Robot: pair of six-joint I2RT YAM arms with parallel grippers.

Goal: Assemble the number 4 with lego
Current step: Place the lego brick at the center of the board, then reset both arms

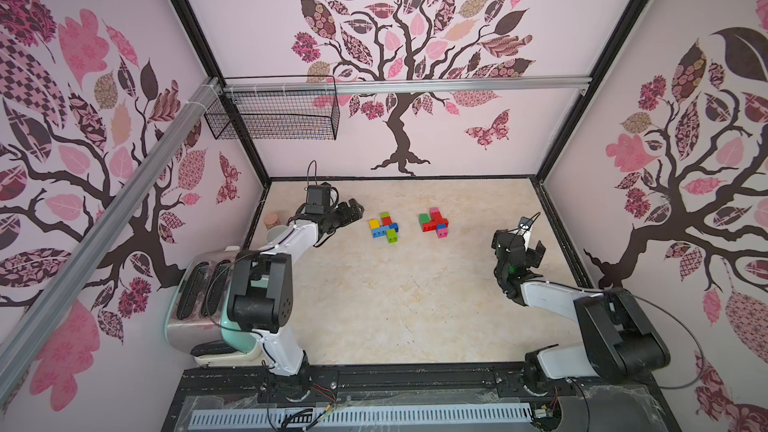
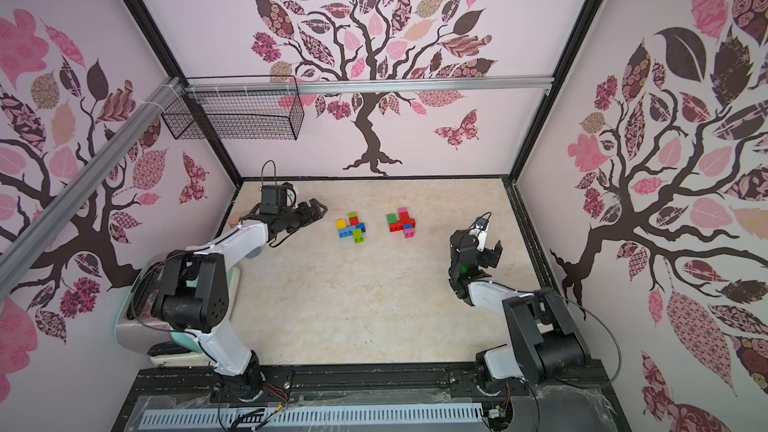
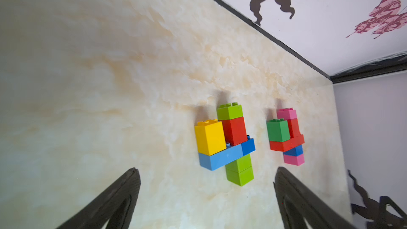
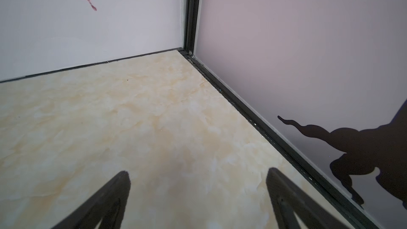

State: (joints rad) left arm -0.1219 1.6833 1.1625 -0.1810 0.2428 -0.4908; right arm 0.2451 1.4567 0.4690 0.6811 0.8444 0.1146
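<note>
Two lego clusters (image 1: 384, 227) (image 1: 433, 223) lie apart, well inside table (image 1: 415, 309) edges.

Bright, even light; soft shadows; wide-angle edge distortion.

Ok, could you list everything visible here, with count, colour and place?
mixed lego build: 1; yellow, lime, red, blue; table, far middle.
red lego build: 1; red, green, pink, blue; beside it, apart.
toaster: 1; silver and mint; near left edge.
cup: 1; pale; behind toaster.
wire basket: 1; black; on back wall.
table: 1; beige marble; under all.
left claw: 1; black; open, empty, by mixed lego build.
right claw: 1; black; open, empty, right side.
</note>
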